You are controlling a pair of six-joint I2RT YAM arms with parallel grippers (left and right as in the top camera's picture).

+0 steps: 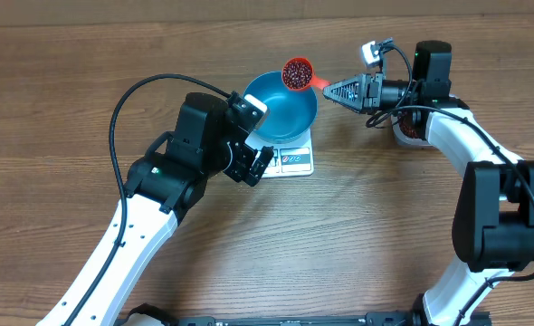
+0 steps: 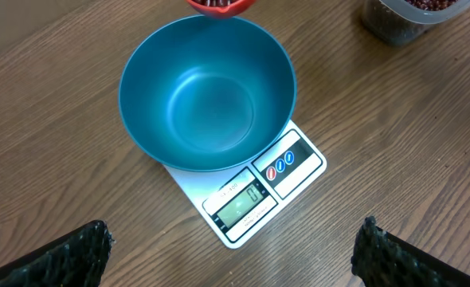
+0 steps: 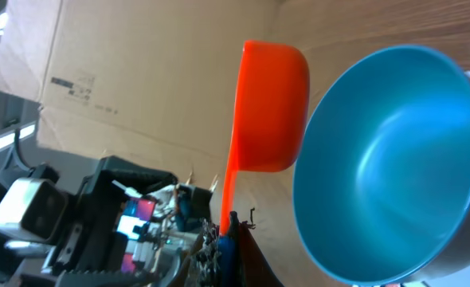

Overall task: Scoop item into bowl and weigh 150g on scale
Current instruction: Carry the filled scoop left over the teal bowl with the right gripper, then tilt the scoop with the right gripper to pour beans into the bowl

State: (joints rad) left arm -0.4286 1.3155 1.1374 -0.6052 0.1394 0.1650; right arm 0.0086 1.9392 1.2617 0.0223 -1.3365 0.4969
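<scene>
Starting at the left of the overhead view, the left gripper (image 1: 256, 165) hangs at about 7 o'clock from the round, deep bright-blue bowl (image 1: 281, 109). Its jaws are spread wide and hold nothing. In its own camera one black fingertip (image 2: 84, 251) shows at each lower corner. The bowl sits on the small flat white rectangular kitchen scale (image 2: 255, 199) and looks empty inside. At the bowl's 1 o'clock rim hovers the orange-red plastic scoop (image 3: 268, 104), loaded with small dark red-maroon beans (image 1: 296, 71). Its handle runs toward 3 o'clock into the right gripper (image 1: 332, 88), which is clamped tight on it.

The step in hand, as I judge it, is to pour this load into the bowl. To do it well, the scoop should come more over the middle of the bowl before the wrist rolls. The roll should be slow, so that no beans jump over the rim and the bowl is not pushed on the scale.

Some things are hard to make out. The digits on the scale's display are too small to read surely. The clear plastic tub (image 2: 410, 16) of beans is cut off at the top right edge of the left wrist view and sits mostly behind the right arm from above. The right wrist camera shows only the underside of the scoop, so the load is not seen there, though the grip on the handle is.
</scene>
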